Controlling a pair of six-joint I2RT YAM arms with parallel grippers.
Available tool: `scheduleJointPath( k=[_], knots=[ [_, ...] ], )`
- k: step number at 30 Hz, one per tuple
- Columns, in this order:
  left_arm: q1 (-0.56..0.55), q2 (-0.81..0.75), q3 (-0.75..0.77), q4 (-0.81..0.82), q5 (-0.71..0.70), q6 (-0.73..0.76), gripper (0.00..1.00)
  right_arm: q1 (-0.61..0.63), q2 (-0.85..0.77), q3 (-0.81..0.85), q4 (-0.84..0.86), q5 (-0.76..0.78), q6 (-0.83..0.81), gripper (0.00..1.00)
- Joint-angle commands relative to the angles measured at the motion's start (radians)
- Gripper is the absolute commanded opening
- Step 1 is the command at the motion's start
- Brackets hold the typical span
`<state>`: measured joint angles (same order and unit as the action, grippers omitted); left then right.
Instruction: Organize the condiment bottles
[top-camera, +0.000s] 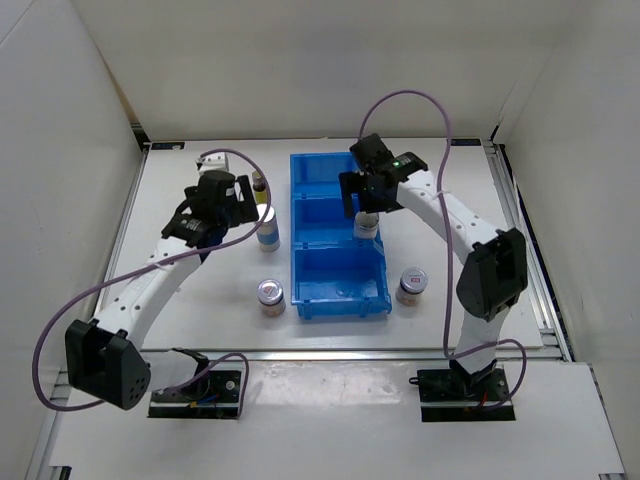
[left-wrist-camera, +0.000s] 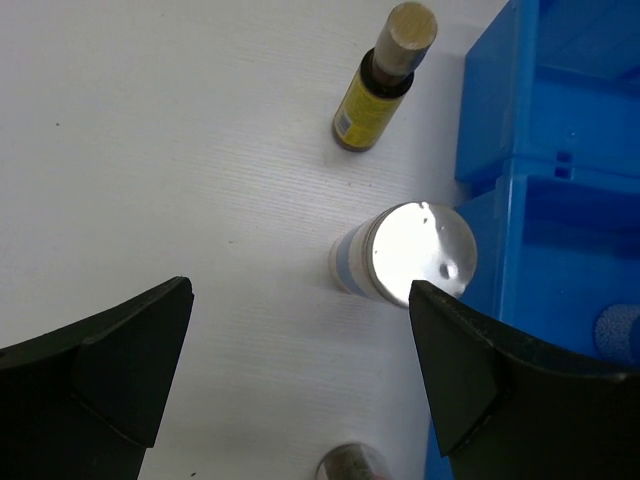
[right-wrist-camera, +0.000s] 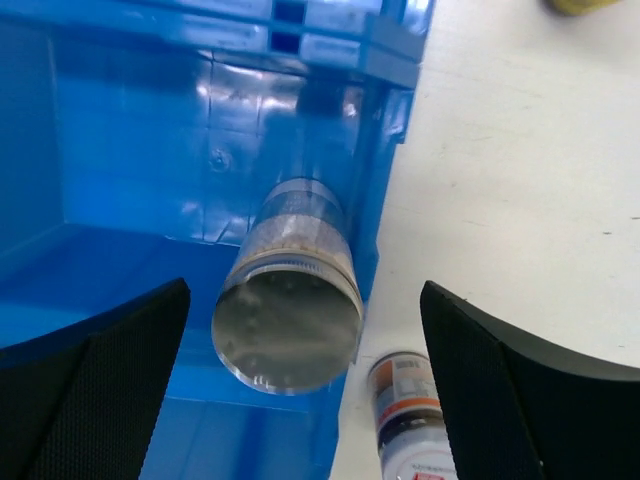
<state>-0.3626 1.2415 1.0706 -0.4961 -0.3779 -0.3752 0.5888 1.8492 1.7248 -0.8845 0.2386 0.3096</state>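
Note:
My left gripper (top-camera: 248, 207) is open and empty, hovering over the table left of the blue bin (top-camera: 338, 280). In the left wrist view (left-wrist-camera: 300, 385) a white cylinder with a silver cap (left-wrist-camera: 405, 255) stands just ahead of its right finger, beside the bin wall. An amber bottle (left-wrist-camera: 383, 80) stands beyond it. A short jar (top-camera: 271, 295) stands nearer. My right gripper (top-camera: 362, 203) is open above a second white cylinder (right-wrist-camera: 290, 300), which stands in the bin's middle compartment by its right wall. Another short jar (right-wrist-camera: 410, 415) stands on the table outside the bin.
The bin (right-wrist-camera: 130, 170) has three compartments, and its walls rise close to both grippers. A yellow object (right-wrist-camera: 580, 5) shows at the top edge of the right wrist view. White walls enclose the table on the left, back and right.

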Motion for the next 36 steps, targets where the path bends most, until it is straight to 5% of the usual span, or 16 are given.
scheduleJointPath(
  k=[1,10,25,36],
  knots=[
    [-0.012,0.028,0.077,0.022,0.011,0.005,1.0,0.0,-0.131,0.085,-0.016,0.057,0.005,0.99],
    [-0.021,0.124,0.135,0.097,0.051,0.015,1.0,0.0,-0.303,0.053,-0.025,-0.01,0.003,0.99],
    [-0.039,0.239,0.195,0.136,0.093,0.075,1.0,0.009,-0.573,-0.293,-0.004,-0.009,0.032,0.99],
    [-0.039,0.279,0.195,0.145,0.123,0.084,1.0,0.009,-0.625,-0.346,-0.036,0.011,0.042,0.99]
  ],
)
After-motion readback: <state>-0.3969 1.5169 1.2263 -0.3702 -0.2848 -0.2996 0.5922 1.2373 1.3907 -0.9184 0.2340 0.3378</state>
